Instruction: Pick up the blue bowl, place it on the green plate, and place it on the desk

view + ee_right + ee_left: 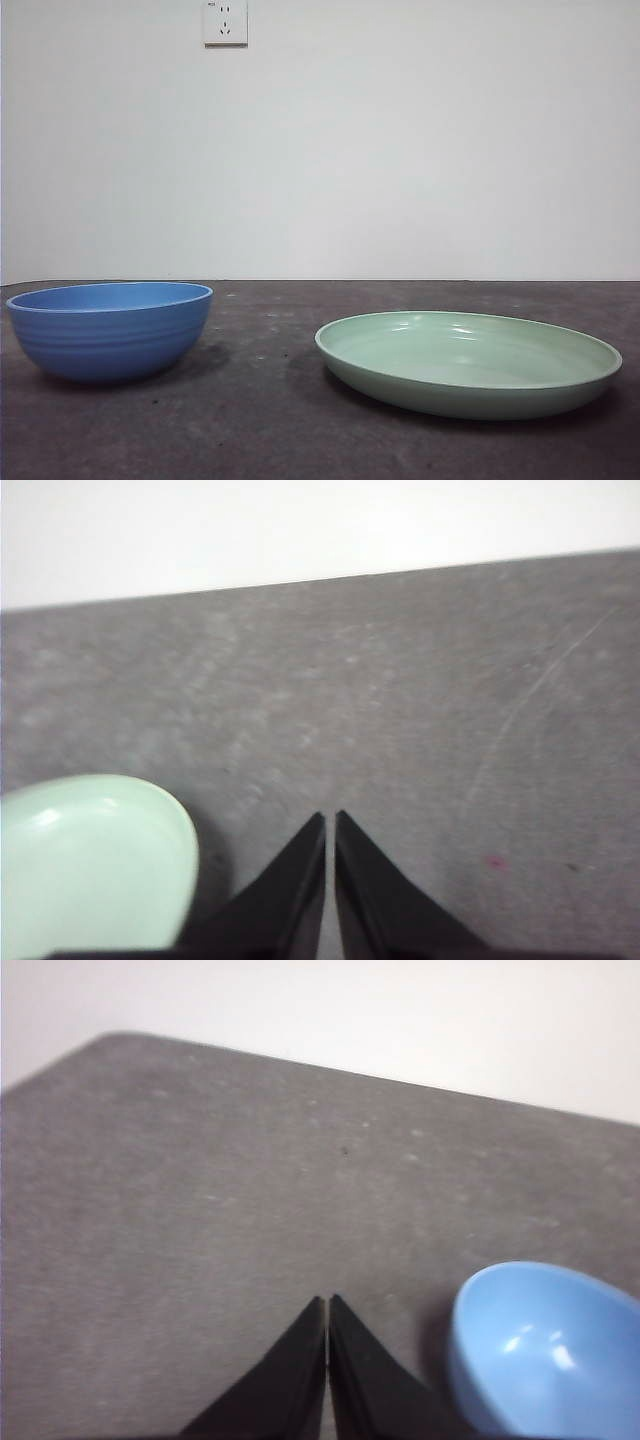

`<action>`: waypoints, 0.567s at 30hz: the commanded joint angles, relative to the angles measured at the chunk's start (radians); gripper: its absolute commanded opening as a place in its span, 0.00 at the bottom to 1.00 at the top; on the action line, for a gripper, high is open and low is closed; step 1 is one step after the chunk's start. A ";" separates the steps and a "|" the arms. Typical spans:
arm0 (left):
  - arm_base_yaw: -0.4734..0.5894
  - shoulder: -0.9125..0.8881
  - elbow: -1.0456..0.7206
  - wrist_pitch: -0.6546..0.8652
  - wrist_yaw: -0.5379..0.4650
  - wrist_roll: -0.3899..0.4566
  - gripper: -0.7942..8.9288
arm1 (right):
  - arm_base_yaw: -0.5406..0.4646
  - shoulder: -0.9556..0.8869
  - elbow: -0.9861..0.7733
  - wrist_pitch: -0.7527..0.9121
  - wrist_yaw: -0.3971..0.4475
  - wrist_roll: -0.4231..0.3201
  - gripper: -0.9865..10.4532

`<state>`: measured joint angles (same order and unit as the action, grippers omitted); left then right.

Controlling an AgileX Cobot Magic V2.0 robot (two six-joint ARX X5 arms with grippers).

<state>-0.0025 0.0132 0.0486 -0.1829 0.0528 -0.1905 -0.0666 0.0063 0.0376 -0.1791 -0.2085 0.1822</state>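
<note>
The blue bowl (110, 330) stands upright and empty on the desk (270, 420) at the left of the front view. The green plate (468, 362) lies flat on the desk to its right, apart from the bowl. My left gripper (328, 1302) is shut and empty above the desk, with the blue bowl (548, 1352) close beside it. My right gripper (330, 818) is shut and empty above the desk, with the green plate (92, 868) close beside it. Neither gripper shows in the front view.
A white wall with a power socket (225, 22) stands behind the desk's far edge. A corner of the desk (120, 1040) shows in the left wrist view.
</note>
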 commanded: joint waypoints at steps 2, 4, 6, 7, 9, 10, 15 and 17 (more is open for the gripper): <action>-0.021 0.016 0.082 0.037 0.008 -0.178 0.09 | 0.003 0.006 0.068 0.014 -0.001 0.153 0.09; -0.036 0.036 0.124 0.049 0.009 -0.203 0.09 | 0.008 0.023 0.111 0.013 -0.003 0.193 0.09; -0.050 0.068 0.176 0.044 0.010 -0.204 0.09 | 0.018 0.052 0.167 0.005 -0.006 0.227 0.09; -0.055 0.085 0.201 0.040 0.011 -0.203 0.09 | 0.022 0.067 0.196 -0.008 -0.006 0.235 0.09; -0.064 0.131 0.262 0.025 0.027 -0.203 0.09 | 0.033 0.109 0.275 -0.059 -0.013 0.236 0.09; -0.067 0.153 0.290 0.015 0.037 -0.203 0.09 | 0.038 0.130 0.311 -0.088 -0.022 0.235 0.09; -0.071 0.299 0.463 -0.055 0.155 -0.187 0.09 | 0.052 0.264 0.514 -0.278 -0.134 0.171 0.09; -0.071 0.359 0.534 -0.091 0.224 -0.154 0.09 | 0.052 0.318 0.591 -0.369 -0.191 0.121 0.09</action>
<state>-0.0708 0.3508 0.5472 -0.2714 0.2459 -0.3756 -0.0158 0.3050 0.5941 -0.5159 -0.3775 0.3561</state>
